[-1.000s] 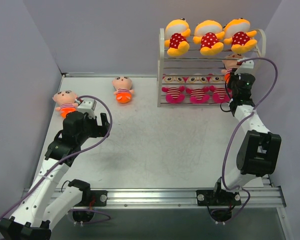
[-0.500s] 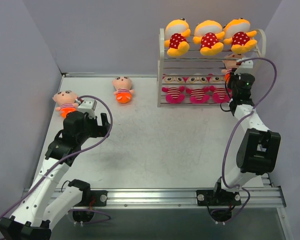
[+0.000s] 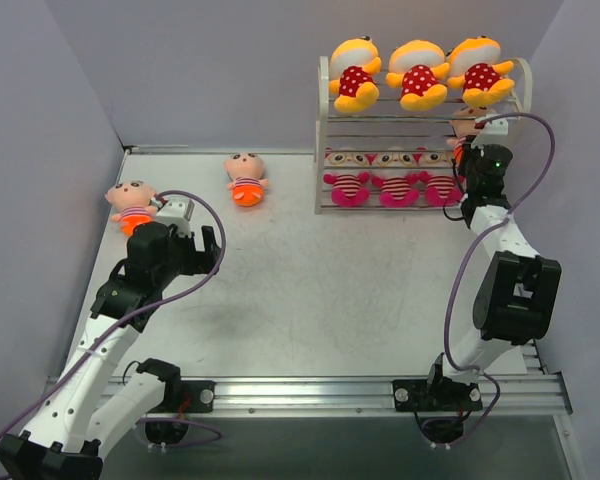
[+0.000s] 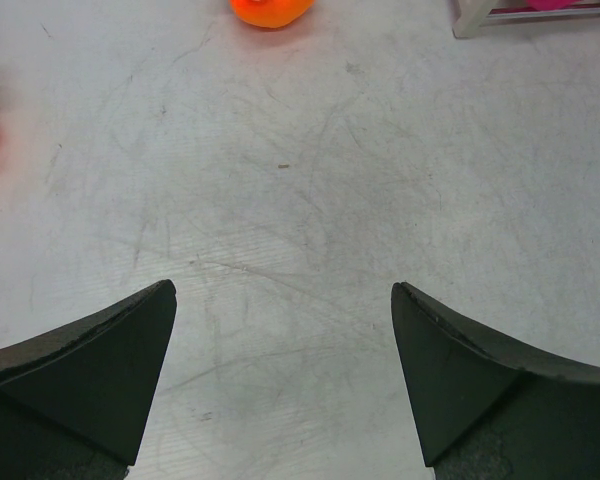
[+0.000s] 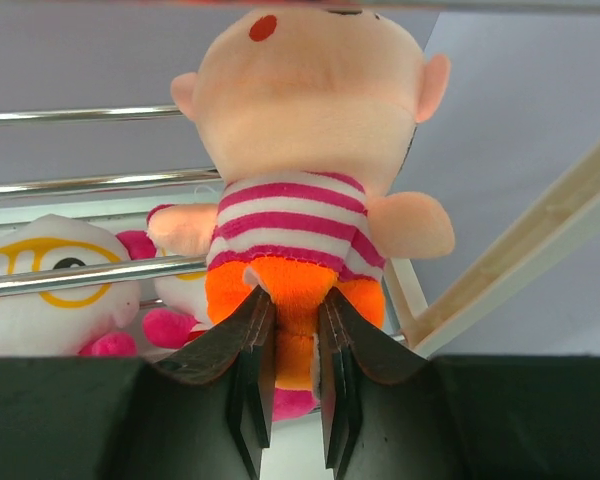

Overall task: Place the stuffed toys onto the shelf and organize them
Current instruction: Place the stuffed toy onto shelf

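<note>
Over on the right, the right gripper (image 5: 292,310) is pinched tight on the orange bottom of a peach-faced plush doll in a pink-striped top (image 5: 310,150), holding it upright against the right end of the white three-tier wire shelf (image 3: 322,130), at about the height of the middle rods. From the wrist view the doll's front faces the fingers, with chrome rods crossing to its left.

Up on the top tier sit three yellow-orange plush dolls with red polka-dot bodies (image 3: 417,72), side by side. Lower down, three white-faced pink-striped dolls with yellow glasses (image 3: 395,175) line the bottom of the rack.

Now the left side: the left gripper (image 4: 282,290) hangs over the scuffed grey table (image 3: 330,290) with its jaws spread wide and nothing between them. Two more peach-faced dolls lie flat on the table well away from the shelf, one (image 3: 132,205) just beyond the left arm's wrist, the other (image 3: 246,178) farther back towards the middle.
</note>
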`<move>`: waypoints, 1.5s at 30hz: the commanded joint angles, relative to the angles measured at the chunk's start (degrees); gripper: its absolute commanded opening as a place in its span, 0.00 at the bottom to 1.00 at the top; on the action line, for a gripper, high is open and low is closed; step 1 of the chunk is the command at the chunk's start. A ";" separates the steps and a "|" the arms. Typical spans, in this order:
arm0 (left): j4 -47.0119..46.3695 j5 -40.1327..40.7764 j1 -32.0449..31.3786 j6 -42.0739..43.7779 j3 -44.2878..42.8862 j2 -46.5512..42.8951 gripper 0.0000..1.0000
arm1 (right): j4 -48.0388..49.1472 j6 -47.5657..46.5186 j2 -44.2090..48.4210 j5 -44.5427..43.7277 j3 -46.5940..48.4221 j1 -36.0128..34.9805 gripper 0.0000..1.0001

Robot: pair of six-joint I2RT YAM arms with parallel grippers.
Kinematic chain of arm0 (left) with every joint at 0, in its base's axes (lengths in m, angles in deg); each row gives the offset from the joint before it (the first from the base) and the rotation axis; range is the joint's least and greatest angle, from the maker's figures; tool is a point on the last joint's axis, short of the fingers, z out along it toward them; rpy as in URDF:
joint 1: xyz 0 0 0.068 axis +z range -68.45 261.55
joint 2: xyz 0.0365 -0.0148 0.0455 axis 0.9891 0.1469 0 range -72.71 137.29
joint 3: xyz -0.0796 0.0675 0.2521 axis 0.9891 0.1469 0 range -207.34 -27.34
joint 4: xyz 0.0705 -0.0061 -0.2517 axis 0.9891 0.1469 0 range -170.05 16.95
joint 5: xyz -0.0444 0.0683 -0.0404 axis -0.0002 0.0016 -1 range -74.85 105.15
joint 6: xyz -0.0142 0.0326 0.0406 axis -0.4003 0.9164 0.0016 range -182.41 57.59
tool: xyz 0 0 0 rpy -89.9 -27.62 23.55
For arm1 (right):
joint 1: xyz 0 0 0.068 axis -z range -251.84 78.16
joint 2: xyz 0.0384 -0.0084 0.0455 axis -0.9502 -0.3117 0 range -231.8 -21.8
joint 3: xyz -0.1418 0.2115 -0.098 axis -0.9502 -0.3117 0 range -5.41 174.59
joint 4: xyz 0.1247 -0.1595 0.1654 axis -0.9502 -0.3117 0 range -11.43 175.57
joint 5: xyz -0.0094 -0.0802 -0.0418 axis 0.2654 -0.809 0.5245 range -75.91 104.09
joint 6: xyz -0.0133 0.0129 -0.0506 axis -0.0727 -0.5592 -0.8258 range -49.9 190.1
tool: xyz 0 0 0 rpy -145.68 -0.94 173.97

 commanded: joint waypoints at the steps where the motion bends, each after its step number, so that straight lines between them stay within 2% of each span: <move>1: -0.40 0.47 -0.35 0.72 -0.20 -0.05 0.97 | 2.06 -1.39 -0.21 0.55 2.50 0.31 0.20; 9: -0.40 0.47 -0.35 0.81 -0.20 0.04 0.97 | 2.41 -3.07 -0.21 0.29 2.67 0.49 0.21; 18: -0.40 0.47 -0.26 0.81 -0.20 0.04 0.97 | 1.89 -3.95 -0.12 0.64 3.55 0.49 0.30; 24: -0.40 0.47 -0.26 0.81 -0.12 -0.14 0.97 | 1.97 -3.33 0.23 0.99 3.29 0.49 0.40; 31: -0.40 0.38 -0.26 0.81 -0.20 -0.49 0.97 | 2.32 -2.01 1.99 0.82 2.32 0.49 0.57; 34: -0.40 0.29 -0.26 0.81 -0.12 -0.67 0.97 | 1.97 -1.22 2.60 1.08 2.15 0.40 0.58; 40: -0.40 0.29 -0.35 0.81 -0.11 -1.28 0.97 | 2.15 0.10 3.92 0.64 0.74 0.31 0.70; 45: -0.40 0.03 -0.35 0.72 -0.03 -1.54 0.97 | 2.41 0.89 4.80 0.64 0.30 0.31 0.73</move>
